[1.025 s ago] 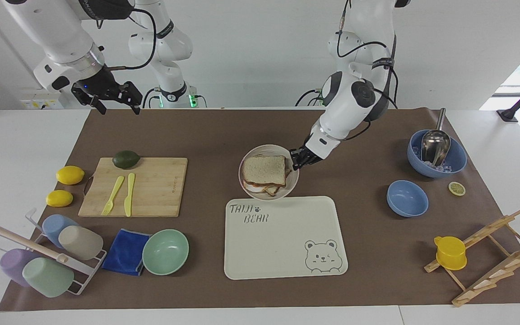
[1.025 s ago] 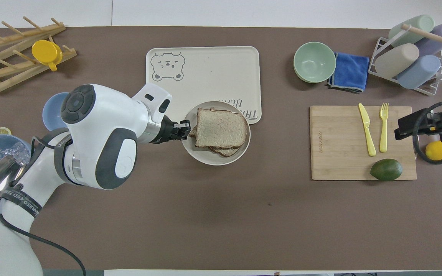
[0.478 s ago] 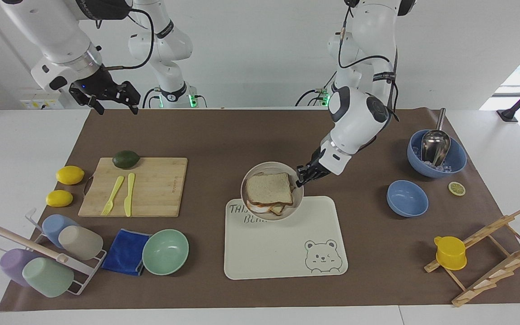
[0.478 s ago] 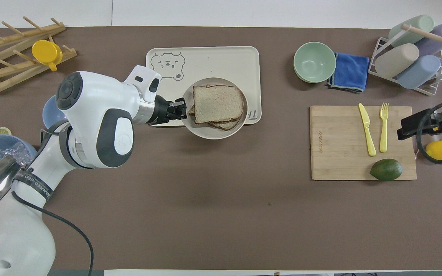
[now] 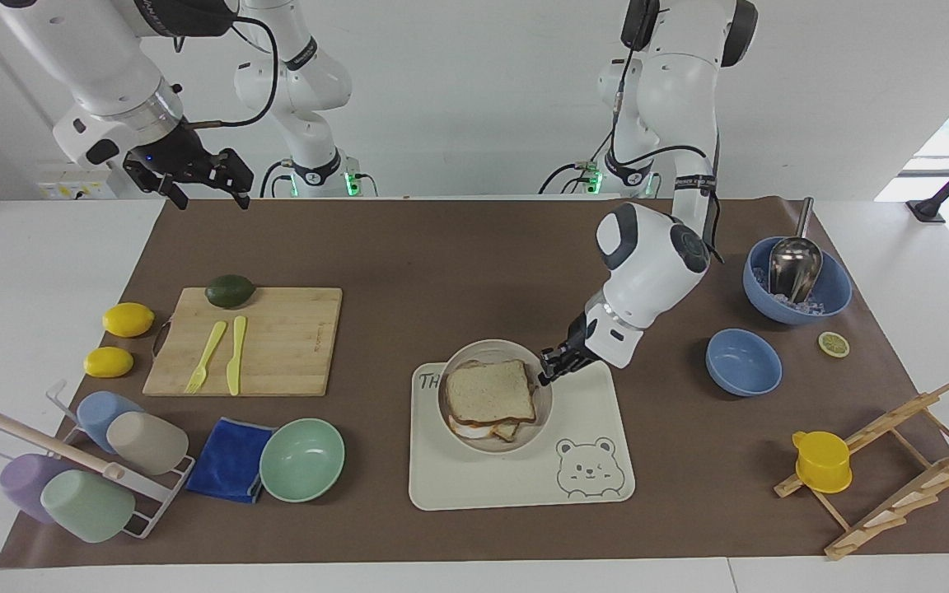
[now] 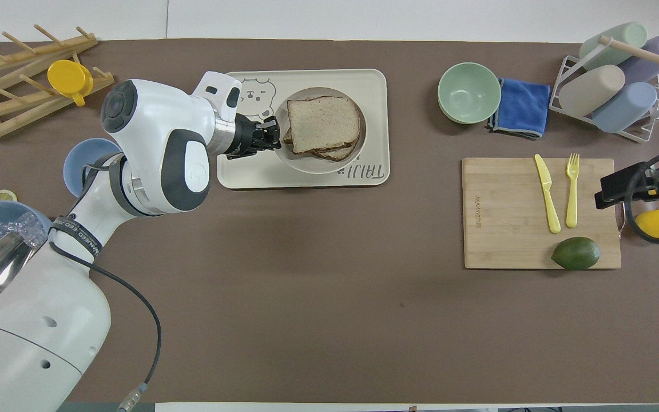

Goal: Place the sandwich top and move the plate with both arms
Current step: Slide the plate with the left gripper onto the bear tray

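Note:
The sandwich top (image 5: pixel 489 391) (image 6: pixel 322 116) lies askew on the other sandwich layers on the round beige plate (image 5: pixel 483 350) (image 6: pixel 318 167). My left gripper (image 5: pixel 546 372) (image 6: pixel 275 134) is shut on the plate's rim, on the side toward the left arm's end of the table. The plate is over the middle of the cream bear tray (image 5: pixel 516 486) (image 6: pixel 375 114); whether it rests on the tray I cannot tell. My right gripper (image 5: pixel 212 193) hangs open and holds nothing, high over the mat's edge at the right arm's end, where that arm waits.
A cutting board (image 5: pixel 277 338) carries an avocado (image 5: pixel 230 290), a fork and a knife, with two lemons (image 5: pixel 128 319) beside it. A mint bowl (image 5: pixel 301 459), a blue cloth and a cup rack sit near the tray. Two blue bowls (image 5: pixel 743 361) and a wooden rack (image 5: pixel 895 461) stand at the left arm's end.
My left gripper has carried the plate with the sandwich away from the robots, from the bare mat to over the tray. The right gripper has barely shifted.

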`<state>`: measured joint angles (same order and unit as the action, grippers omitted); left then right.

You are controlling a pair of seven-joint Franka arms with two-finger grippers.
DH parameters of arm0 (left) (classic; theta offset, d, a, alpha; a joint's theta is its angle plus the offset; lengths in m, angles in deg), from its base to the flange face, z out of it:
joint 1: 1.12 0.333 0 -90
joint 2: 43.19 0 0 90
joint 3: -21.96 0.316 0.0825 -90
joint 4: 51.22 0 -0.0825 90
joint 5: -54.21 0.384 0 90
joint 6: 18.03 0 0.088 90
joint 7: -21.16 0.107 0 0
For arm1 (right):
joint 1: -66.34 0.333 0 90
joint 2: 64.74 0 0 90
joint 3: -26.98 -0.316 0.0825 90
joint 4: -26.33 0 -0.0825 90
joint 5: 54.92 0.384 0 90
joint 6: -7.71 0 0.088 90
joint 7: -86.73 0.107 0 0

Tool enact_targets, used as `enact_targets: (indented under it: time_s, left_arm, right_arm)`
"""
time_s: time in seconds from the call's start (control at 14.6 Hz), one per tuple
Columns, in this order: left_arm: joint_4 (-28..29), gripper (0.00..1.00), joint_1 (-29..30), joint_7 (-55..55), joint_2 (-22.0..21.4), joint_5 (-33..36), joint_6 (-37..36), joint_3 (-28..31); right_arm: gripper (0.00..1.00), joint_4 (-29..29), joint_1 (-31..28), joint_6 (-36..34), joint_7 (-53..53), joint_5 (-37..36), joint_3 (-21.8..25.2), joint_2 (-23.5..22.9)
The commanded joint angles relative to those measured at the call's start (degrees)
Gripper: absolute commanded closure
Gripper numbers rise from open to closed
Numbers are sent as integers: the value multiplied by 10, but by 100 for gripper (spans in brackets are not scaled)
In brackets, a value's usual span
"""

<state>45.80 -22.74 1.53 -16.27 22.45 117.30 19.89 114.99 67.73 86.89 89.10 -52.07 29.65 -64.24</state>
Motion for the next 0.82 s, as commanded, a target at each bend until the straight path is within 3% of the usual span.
enact_targets:
  time_s: [0.0, 0.75]
  left_arm:
    - [-17, 100, 11, 19, 22, -5, 17, -1]
    - [11, 100, 21, 76, 29, 22, 58, 1]
  right_arm:
    - [0, 5, 0, -1, -22, -7, 3, 5]
    - [0, 1, -2, 11, -21, -9, 3, 2]
